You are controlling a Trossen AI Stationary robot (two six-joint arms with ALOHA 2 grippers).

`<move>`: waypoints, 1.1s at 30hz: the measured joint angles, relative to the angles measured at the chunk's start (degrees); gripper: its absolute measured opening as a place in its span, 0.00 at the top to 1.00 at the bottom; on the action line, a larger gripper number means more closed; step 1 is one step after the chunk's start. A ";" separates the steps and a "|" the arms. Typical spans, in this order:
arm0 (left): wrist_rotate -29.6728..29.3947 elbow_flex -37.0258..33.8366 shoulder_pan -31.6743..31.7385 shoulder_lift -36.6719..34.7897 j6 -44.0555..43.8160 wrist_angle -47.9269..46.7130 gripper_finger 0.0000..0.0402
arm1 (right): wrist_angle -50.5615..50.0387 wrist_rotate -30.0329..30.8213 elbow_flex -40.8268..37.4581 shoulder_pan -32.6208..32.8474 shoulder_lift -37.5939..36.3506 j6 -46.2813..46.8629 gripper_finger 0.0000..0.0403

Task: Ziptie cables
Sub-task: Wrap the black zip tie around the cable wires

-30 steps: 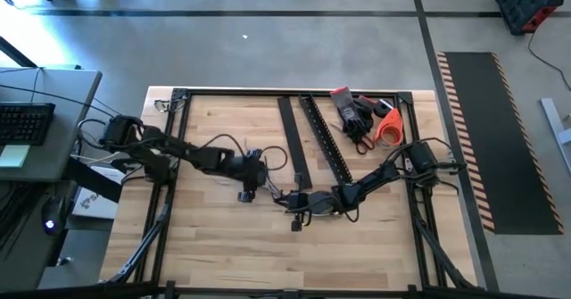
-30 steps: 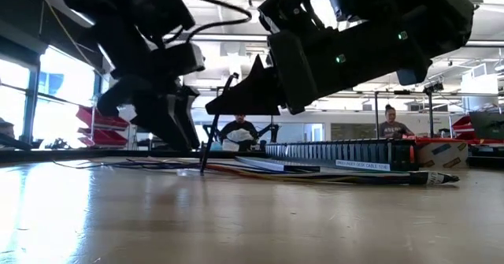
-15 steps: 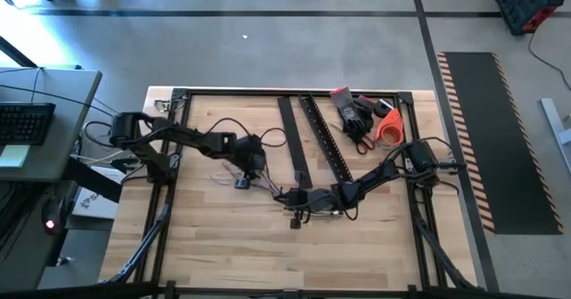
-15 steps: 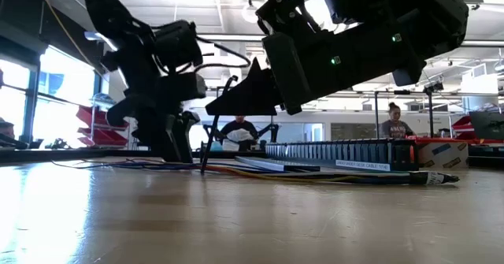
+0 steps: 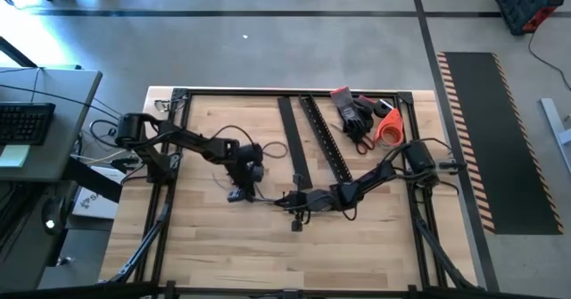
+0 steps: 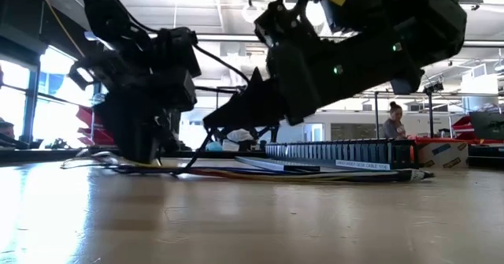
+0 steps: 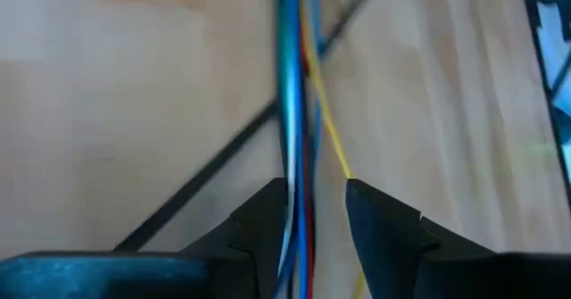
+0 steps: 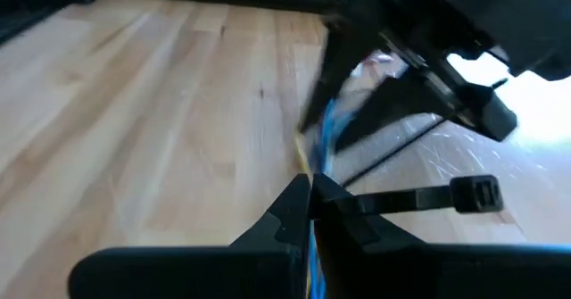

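Observation:
The cables (image 5: 268, 195) are a thin bunch of blue, red, yellow and dark wires lying flat along the table's middle (image 6: 315, 173). My left gripper (image 5: 237, 190) is low over their left part, pointing down. It is open, with one finger on either side of the bunch (image 7: 294, 112). My right gripper (image 5: 290, 201) sits above the bunch's right part and is shut. A black zip tie (image 8: 419, 198) juts sideways from between its fingers, with its head (image 8: 482, 192) free. My right gripper pinches the zip tie between its two fingers, which are above the bunch (image 8: 314, 161), slanting down from the table's right. The wires run on along the table toward my left gripper.
Two long black slotted rails (image 5: 294, 143) (image 5: 326, 138) lie on the far half of the table. Black gloves (image 5: 352, 112) and an orange-handled tool (image 5: 388, 125) sit in the far right corner. A person (image 6: 391, 122) is in the room beyond. Bare wood lies toward the near edge.
My left gripper has moved toward the near left and come down over the cables, so that the bunch now runs between its fingers. The bunch has slid a little toward the table's left. My right gripper has stayed shut at about the same place.

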 joint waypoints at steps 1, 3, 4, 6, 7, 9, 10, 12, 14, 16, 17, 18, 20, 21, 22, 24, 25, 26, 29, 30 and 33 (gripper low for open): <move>-0.13 0.00 -1.10 0.00 -0.79 0.08 0.75 | -0.05 -0.01 0.53 -0.06 0.58 -0.62 1.00; -0.57 -0.02 -3.01 -0.02 -2.72 0.47 0.77 | -0.01 -0.01 2.18 -0.04 1.91 -1.85 1.00; -0.87 -0.02 -3.86 -0.03 -3.79 0.79 0.78 | -0.05 -0.01 3.21 0.11 2.62 -2.46 1.00; -2.71 -0.07 -5.01 -0.59 -5.83 1.38 0.79 | -0.45 -0.01 5.59 0.47 3.94 -4.53 1.00; -4.08 -0.11 -5.50 -0.96 -6.60 1.54 0.80 | -1.27 0.01 6.88 0.68 4.56 -5.61 1.00; -6.93 -0.13 -6.25 -1.74 -7.45 1.48 0.81 | -4.13 0.66 9.76 0.85 5.66 -6.97 1.00; -8.03 -0.15 -6.46 -2.16 -7.46 1.34 0.82 | -6.22 1.29 11.20 0.91 6.12 -7.09 1.00; -9.88 -0.24 -6.79 -2.92 -7.97 1.26 0.83 | -10.21 3.19 13.77 0.86 7.11 -7.15 1.00; -12.50 -0.54 -7.64 -3.55 -8.53 1.64 0.85 | -12.87 7.60 15.96 0.84 8.35 -7.16 1.00; -14.94 -1.49 -8.59 -4.33 -9.23 2.63 0.86 | -14.43 12.83 17.18 0.84 9.10 -7.02 1.00; -16.05 -2.29 -8.98 -4.98 -9.75 3.59 0.87 | -14.82 14.84 17.45 0.83 9.25 -6.52 1.00; -17.22 -3.40 -9.49 -5.60 -10.54 4.96 0.87 | -15.06 16.02 17.60 0.72 9.28 -5.65 1.00; -19.32 -5.88 -10.61 -7.15 -12.64 8.27 0.88 | -15.49 16.62 17.54 0.27 9.28 -3.85 1.00; -20.14 -7.29 -11.18 -8.07 -13.67 10.23 0.89 | -15.70 16.69 17.30 -0.10 9.28 -2.87 1.00; -21.11 -8.71 -11.72 -9.20 -14.79 11.97 0.89 | -15.97 16.76 17.00 -0.45 9.28 -2.09 1.00; -22.48 -11.44 -12.89 -11.75 -16.96 14.81 0.89 | -16.31 15.95 16.64 -0.88 9.28 -1.35 1.00; -23.16 -12.60 -13.41 -13.15 -18.09 16.25 0.89 | -16.39 14.94 16.55 -0.97 9.28 -1.21 1.00; -24.31 -13.63 -13.99 -14.68 -19.18 17.43 0.89 | -16.39 13.77 16.56 -1.07 9.28 -1.15 1.00; -29.73 -16.28 -15.61 -18.99 -21.24 18.51 0.89 | -16.39 11.79 16.61 -1.24 9.28 -2.31 1.00; -31.66 -17.04 -16.04 -20.39 -21.37 18.29 0.89 | -16.41 11.79 16.76 -1.24 9.28 -2.89 1.00; -35.33 -18.02 -16.74 -24.05 -20.95 18.36 0.87 | -16.33 11.85 17.75 -1.22 9.31 -4.16 1.00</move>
